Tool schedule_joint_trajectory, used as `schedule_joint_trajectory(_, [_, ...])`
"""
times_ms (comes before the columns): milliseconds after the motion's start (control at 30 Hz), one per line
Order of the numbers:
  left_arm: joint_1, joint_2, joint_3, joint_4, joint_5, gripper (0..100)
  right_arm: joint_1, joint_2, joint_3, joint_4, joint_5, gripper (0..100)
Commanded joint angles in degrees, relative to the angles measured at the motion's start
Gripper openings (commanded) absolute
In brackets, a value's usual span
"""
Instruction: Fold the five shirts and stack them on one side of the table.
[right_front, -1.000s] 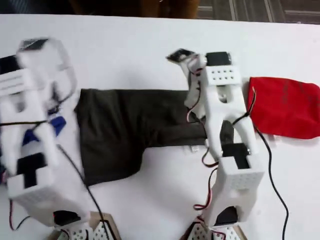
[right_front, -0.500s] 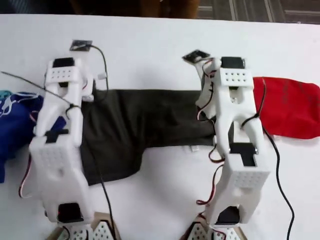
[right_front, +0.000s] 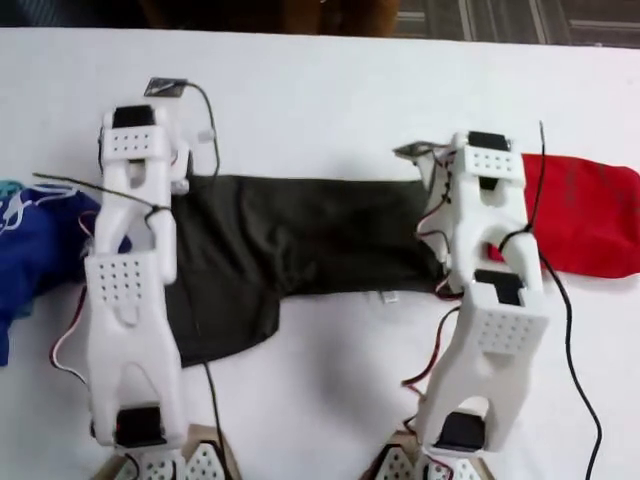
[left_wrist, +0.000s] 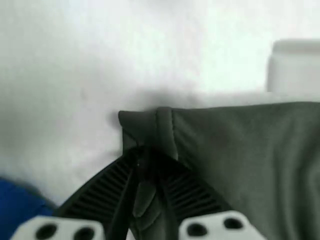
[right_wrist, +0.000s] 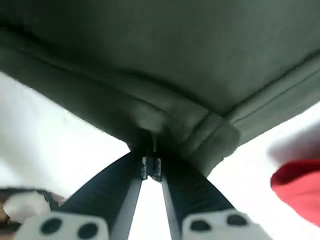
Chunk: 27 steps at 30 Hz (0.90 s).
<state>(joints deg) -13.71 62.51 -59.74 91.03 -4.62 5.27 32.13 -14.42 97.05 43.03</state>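
Observation:
A dark olive shirt (right_front: 300, 245) lies spread across the middle of the white table, stretched between the two arms. My left gripper (left_wrist: 140, 157) is shut on the shirt's (left_wrist: 235, 150) left corner; in the high view that gripper (right_front: 180, 185) sits at the shirt's far left edge. My right gripper (right_wrist: 150, 162) is shut on a bunched corner of the shirt (right_wrist: 165, 65) at its right end, which in the high view is where that gripper (right_front: 447, 195) stands. A folded red shirt (right_front: 585, 215) lies at the right. A crumpled blue shirt (right_front: 35, 240) lies at the left edge.
The far strip of the white table (right_front: 320, 90) is bare, as is the near strip between the two arm bases (right_front: 310, 400). Red and black cables hang along both arms. The red shirt (right_wrist: 300, 187) lies close beside the right gripper.
The left arm swung in from the far left and closed on the shirt's left corner. The right arm shifted right, the shirt staying about where it was.

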Motion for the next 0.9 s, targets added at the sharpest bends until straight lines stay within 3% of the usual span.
schedule_joint_trajectory(0, [0.70, 3.25, -7.16, 2.55, 0.00, 3, 1.01, -1.36, -2.11, 1.98, 3.87, 1.8])
schedule_joint_trajectory(367, [0.70, 10.55, -20.97, 9.14, -0.18, 3, -6.64, 1.19, -24.00, 2.95, -0.79, 1.8])
schedule_joint_trajectory(567, [0.70, 11.52, -23.08, 9.76, -0.26, 3, -7.60, 7.60, -20.84, 4.44, -0.62, 1.8])
schedule_joint_trajectory(867, [0.70, 11.60, -23.08, 9.76, -0.26, 3, -3.82, 5.67, -10.11, 4.44, -0.53, 1.8])
